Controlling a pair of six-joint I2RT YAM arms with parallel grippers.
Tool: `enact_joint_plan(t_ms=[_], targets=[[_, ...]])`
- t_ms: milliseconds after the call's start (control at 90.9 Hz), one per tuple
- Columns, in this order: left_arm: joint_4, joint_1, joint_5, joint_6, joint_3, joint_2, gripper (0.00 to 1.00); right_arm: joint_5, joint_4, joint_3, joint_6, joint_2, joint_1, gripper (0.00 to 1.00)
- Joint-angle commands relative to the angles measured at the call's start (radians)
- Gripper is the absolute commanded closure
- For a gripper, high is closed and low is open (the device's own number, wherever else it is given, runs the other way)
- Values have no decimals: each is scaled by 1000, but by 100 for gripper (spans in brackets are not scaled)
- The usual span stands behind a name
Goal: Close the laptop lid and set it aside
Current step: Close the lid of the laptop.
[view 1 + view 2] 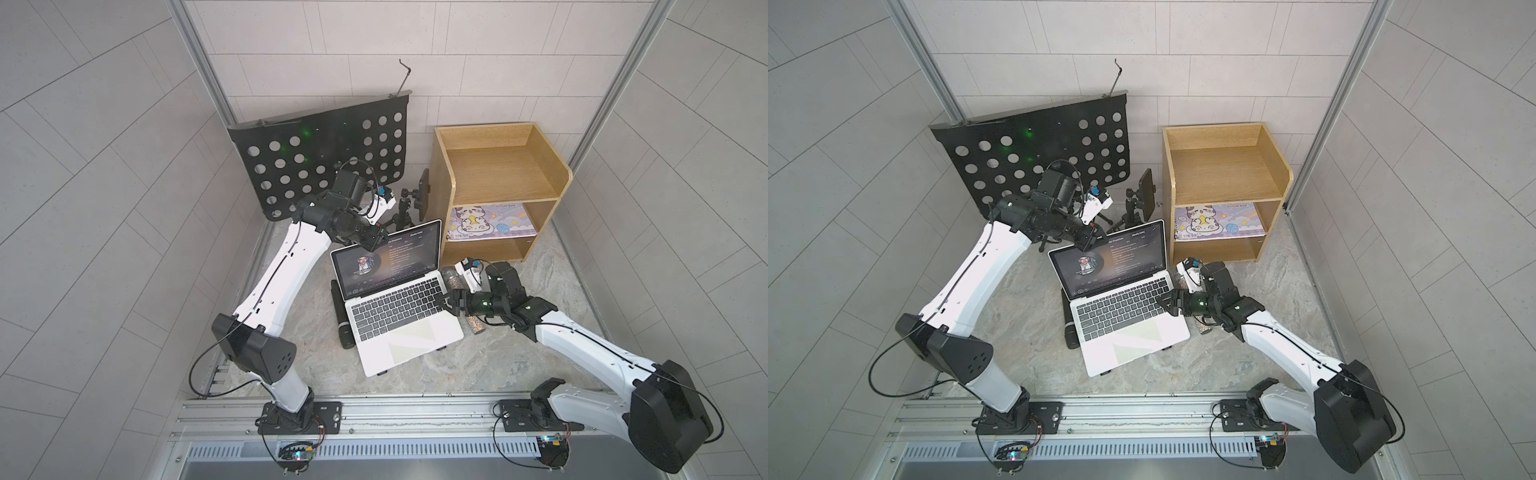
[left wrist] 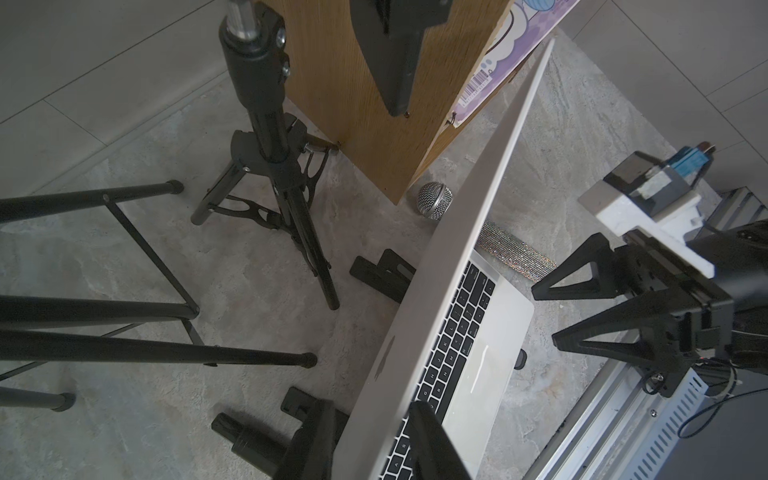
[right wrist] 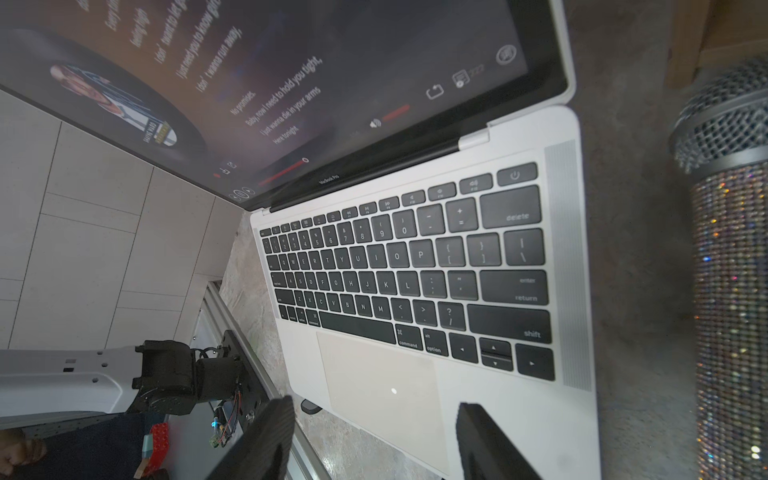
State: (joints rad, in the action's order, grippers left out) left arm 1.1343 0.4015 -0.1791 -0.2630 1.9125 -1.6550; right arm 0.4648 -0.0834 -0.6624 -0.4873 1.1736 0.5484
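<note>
Laptop (image 1: 399,328) open on a black stand (image 1: 341,307), centre of the marble table (image 1: 324,368).
Its lid (image 2: 436,291) stands raised (screen (image 1: 386,262) lit); the left gripper (image 1: 372,244) straddles its top edge, fingers (image 2: 395,62) apart, not pinching, while the right gripper (image 1: 445,301) hovers unclenched over the keyboard's (image 1: 395,309) right edge.

Matt metal laptop (image 1: 415,334), wood-grain shelf (image 1: 441,178), glittery microphone (image 3: 731,291).

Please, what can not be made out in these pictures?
Grip of the left end effector on the lid: its body hides the contact in both top views; the left wrist view crops its fingers.
The microphone: blurred and cropped in the right wrist view; the right arm covers its middle in both top views.
The black stand: mostly under the laptop in both top views.
</note>
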Motion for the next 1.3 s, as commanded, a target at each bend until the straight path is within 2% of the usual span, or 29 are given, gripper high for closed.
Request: enact_joint_plan(t_ms=[0, 253, 693, 1288], targets=[[29, 5, -44, -35, 24, -2, 69, 30, 12, -23, 1, 29, 13, 35], [38, 14, -62, -97, 21, 8, 74, 42, 11, -45, -14, 95, 30, 39], [36, 36, -101, -157, -72, 89, 79, 23, 88, -52, -144, 188, 31, 56], [-12, 97, -77, -159, -230, 208, 80, -8, 79, -97, -204, 316, 31, 60]])
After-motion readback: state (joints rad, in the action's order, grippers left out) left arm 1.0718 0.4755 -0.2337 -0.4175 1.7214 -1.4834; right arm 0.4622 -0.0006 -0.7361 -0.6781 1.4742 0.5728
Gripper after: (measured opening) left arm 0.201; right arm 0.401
